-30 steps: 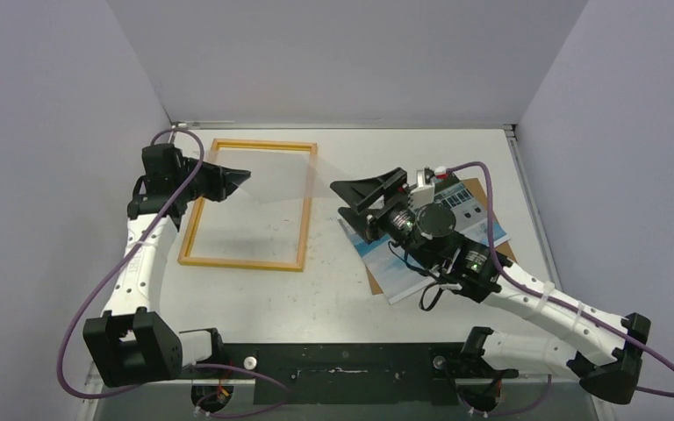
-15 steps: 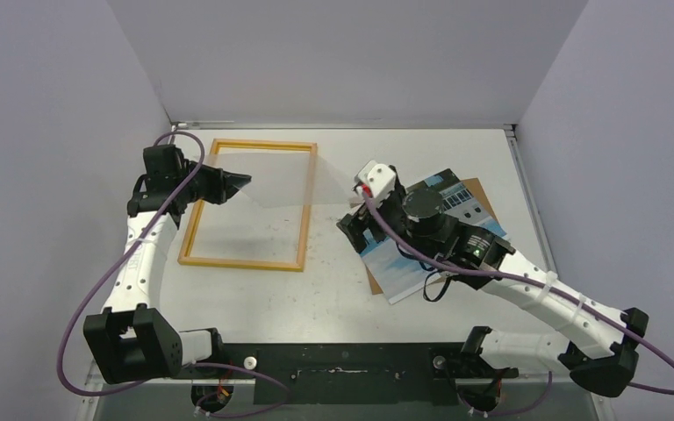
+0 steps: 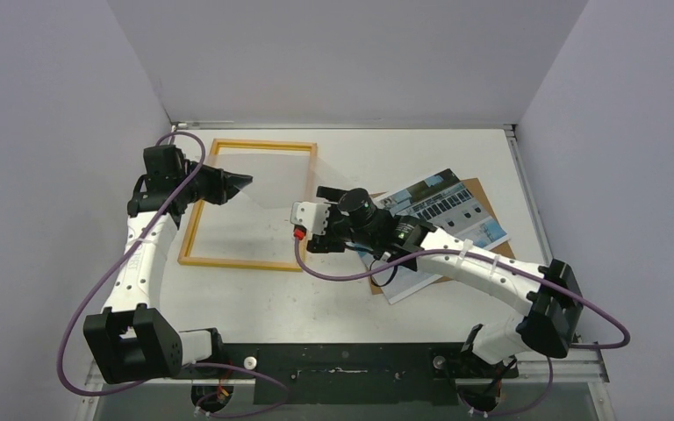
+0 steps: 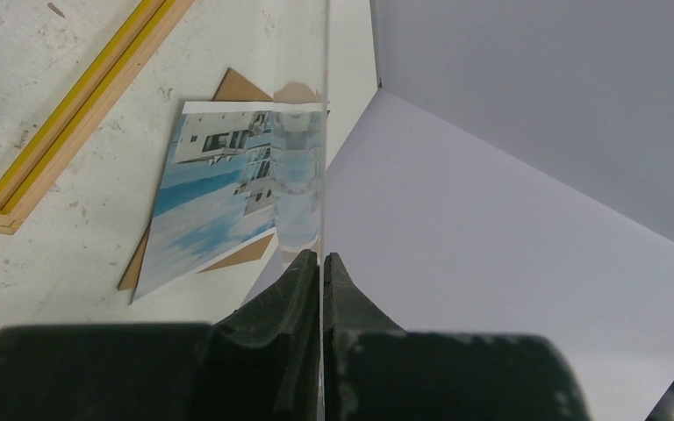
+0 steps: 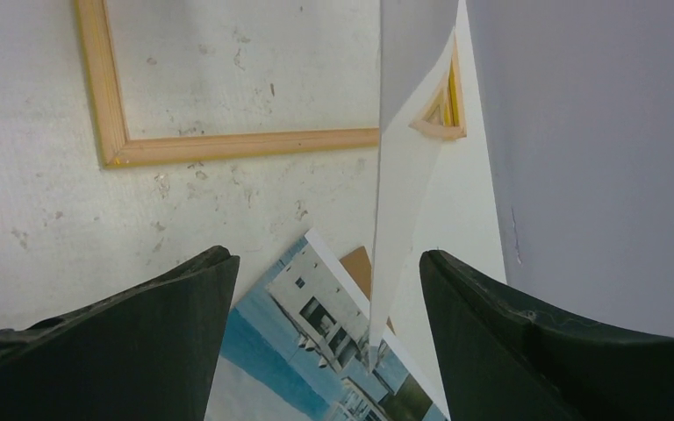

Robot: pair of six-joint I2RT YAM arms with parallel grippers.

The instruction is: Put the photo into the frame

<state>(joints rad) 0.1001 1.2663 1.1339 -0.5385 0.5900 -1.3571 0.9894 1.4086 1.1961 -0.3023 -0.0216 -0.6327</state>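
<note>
Photo (image 3: 456,210) lies face-up at the bench's (image 3: 342,298) right, apart from the frame (image 3: 241,262). Left claw (image 3: 241,181) pinches a clear pane (image 3: 268,175) above the frame; right claw (image 5: 325,256), open beside it, likely must grip its edge next.

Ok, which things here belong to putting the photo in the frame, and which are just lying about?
Job:
photo, lying picture side up
frame, lying flat
clear pane, pinched in the shut left gripper
open right gripper, near the pane's edge
brown backing board, under the photo

Lying about:
nothing
</note>
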